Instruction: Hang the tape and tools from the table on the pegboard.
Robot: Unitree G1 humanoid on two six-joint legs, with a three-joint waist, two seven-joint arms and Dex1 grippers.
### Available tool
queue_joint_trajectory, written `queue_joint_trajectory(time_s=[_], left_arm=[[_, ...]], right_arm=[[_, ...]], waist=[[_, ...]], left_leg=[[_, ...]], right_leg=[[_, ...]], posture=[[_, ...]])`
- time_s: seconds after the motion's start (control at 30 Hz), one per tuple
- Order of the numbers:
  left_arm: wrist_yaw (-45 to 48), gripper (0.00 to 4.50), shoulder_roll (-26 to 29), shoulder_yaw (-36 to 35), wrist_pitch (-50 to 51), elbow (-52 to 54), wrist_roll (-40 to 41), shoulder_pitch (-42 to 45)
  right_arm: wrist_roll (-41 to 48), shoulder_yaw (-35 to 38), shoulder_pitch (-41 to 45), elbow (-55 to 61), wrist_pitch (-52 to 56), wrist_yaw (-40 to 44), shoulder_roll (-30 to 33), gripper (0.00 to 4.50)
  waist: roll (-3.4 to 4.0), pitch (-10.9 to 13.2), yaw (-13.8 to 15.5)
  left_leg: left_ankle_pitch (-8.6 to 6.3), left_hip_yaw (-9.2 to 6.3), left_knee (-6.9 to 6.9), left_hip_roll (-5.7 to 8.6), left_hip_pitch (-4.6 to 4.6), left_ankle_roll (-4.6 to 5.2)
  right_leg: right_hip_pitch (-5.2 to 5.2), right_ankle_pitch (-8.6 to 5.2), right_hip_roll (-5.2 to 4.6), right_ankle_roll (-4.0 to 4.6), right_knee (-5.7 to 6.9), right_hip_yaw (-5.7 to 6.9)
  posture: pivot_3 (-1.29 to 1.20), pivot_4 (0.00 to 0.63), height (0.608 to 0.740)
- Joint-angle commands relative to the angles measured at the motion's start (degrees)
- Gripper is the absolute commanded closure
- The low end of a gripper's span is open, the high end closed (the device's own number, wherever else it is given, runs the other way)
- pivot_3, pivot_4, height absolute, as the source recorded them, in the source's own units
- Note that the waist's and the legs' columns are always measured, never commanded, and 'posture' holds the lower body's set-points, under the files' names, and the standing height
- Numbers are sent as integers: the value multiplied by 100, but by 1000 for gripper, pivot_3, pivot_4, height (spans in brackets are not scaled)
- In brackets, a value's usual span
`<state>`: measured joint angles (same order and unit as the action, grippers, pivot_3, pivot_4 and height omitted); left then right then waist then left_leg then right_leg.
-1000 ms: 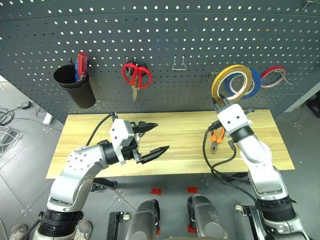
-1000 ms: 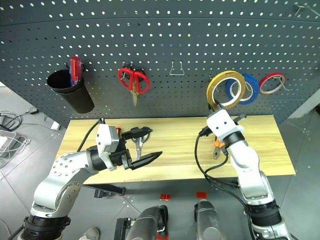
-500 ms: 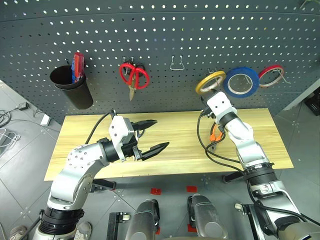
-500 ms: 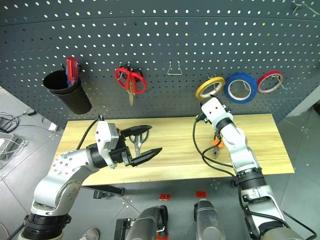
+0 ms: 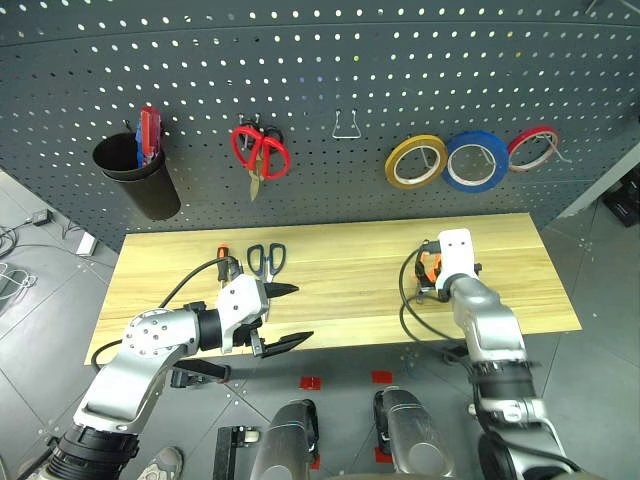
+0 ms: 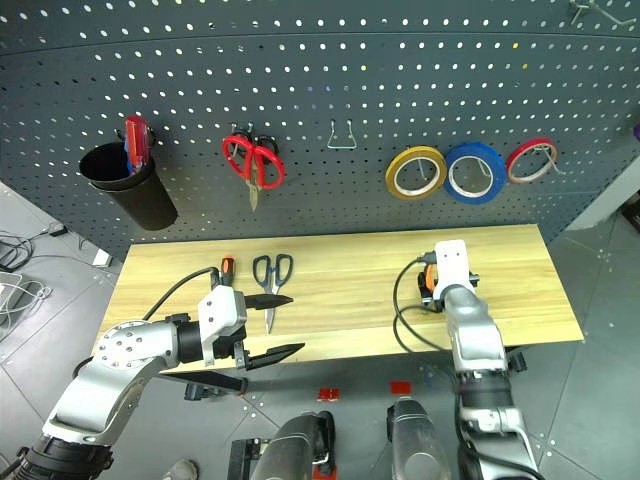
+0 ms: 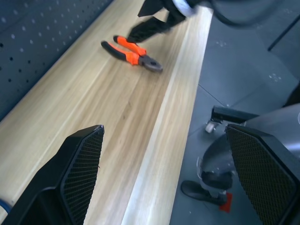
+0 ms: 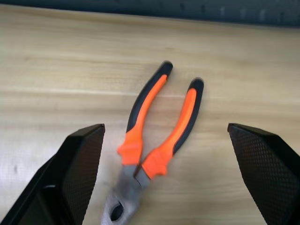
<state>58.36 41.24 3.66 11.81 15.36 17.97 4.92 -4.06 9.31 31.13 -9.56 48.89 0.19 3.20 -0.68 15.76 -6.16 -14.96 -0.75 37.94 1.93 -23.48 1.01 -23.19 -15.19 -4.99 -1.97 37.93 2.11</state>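
Note:
The tan-yellow tape [image 5: 416, 161] hangs on a hook of the dark pegboard [image 5: 400, 60]. Orange-and-black pliers [image 8: 157, 140] lie on the table [image 5: 340, 280] at its right. My right gripper [image 8: 165, 126] hovers open just over them, one finger on each side of the handles. Dark-handled scissors [image 5: 266, 260] and a slim screwdriver [image 5: 224, 263] lie at the table's left. My left gripper [image 5: 295, 314] is open and holds nothing near the front edge, just in front of the scissors. The left wrist view also catches the pliers [image 7: 132, 53] far along the table.
On the pegboard hang red-handled scissors [image 5: 258, 150], a blue roll [image 5: 476, 161], a thin red roll [image 5: 533, 148] and a black cup [image 5: 135, 175] with a red tool in it. A bare wire hook [image 5: 346, 127] sits between the red scissors and the tape.
My right gripper has let go of the tape, now left hanging on the pegboard, dropped to the pliers and opened. My left gripper has sunk toward the front edge, uncovering the scissors and screwdriver.

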Motion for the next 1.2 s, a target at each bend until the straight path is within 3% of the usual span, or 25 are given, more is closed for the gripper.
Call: queue_joint_trajectory(time_s=[0.03,0.6,0.7,0.83,0.9,1.0,1.2], left_arm=[[67,143,-17,32,-102,74,7,63],[20,143,-127,-7,-116,101,82,62],[72,143,-141,-98,-218,22,147,30],[74,143,-131,-178,-255,-28,176,-38],[48,143,-145,-243,-241,-17,213,-84],[-87,143,-236,-661,63,102,670,-206],[-323,143,-307,-1506,464,440,1471,-658]], right_arm=[[223,425,474,-735,187,-416,-58,22],[668,694,1649,-3618,-695,-856,-35,22],[554,533,1756,-4171,-1086,-776,117,632],[573,419,1865,-4536,-1302,-704,196,1842],[581,362,1879,-4543,-1336,-656,206,1856],[429,-173,1562,-3276,-1242,-279,124,1856],[409,-1479,-197,1017,-594,246,-69,1856]], waist=[[0,0,-7],[-1,-1,-77],[-2,-2,-85],[-7,-5,-96],[-11,-7,-99],[-10,-7,-102],[-5,-4,-128]], left_leg=[[1,0,2,0,-14,-1],[5,23,13,-20,-34,4],[5,25,12,-20,-34,4],[5,25,13,-20,-32,4],[5,25,13,-23,-30,4],[5,25,14,-23,-30,4],[6,25,5,-37,-52,3]], right_leg=[[-12,0,1,0,2,2],[-32,5,20,3,16,-1],[-31,6,20,3,14,-2],[-29,6,20,3,14,-2],[-25,6,22,3,14,-1],[-26,6,22,3,14,-2],[-53,6,33,3,11,-7]], posture=[[-249,277,740],[-238,275,740],[-239,272,740],[-237,269,740],[-235,267,740],[-236,265,740],[-242,267,740]])
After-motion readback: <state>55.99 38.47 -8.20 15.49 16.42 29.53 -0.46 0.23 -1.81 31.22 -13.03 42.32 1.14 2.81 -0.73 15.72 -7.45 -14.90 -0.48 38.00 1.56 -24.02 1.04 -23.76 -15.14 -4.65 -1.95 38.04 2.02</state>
